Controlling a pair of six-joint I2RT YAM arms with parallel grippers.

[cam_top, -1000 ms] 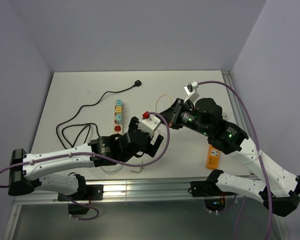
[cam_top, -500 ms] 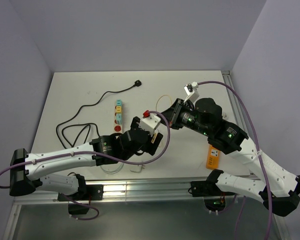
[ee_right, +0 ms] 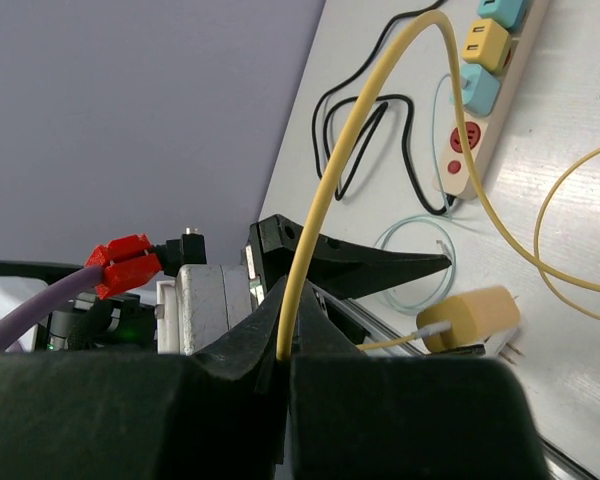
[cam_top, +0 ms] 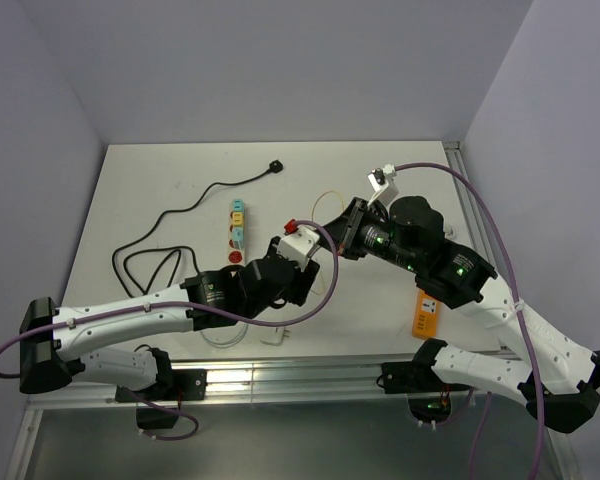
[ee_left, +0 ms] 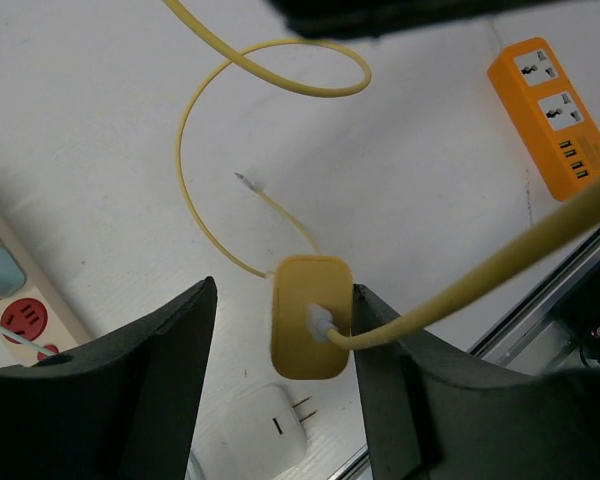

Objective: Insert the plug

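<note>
Left hand (ee_left: 280,300) is partly open, adapter (ee_left: 305,345) sits between its fingers, right up against the 3 o'clock one, plug (ee_left: 320,322) already in it. Right hand (ee_right: 285,345) is clamped tight on the cable (ee_left: 500,268).

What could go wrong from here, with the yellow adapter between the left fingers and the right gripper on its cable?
1. The yellow adapter sits off-centre in the open left gripper, close to one finger; closing could twist it or knock it aside.
2. The right gripper pinches the yellow cable, so a tug might pull the connector out of the adapter.
</note>
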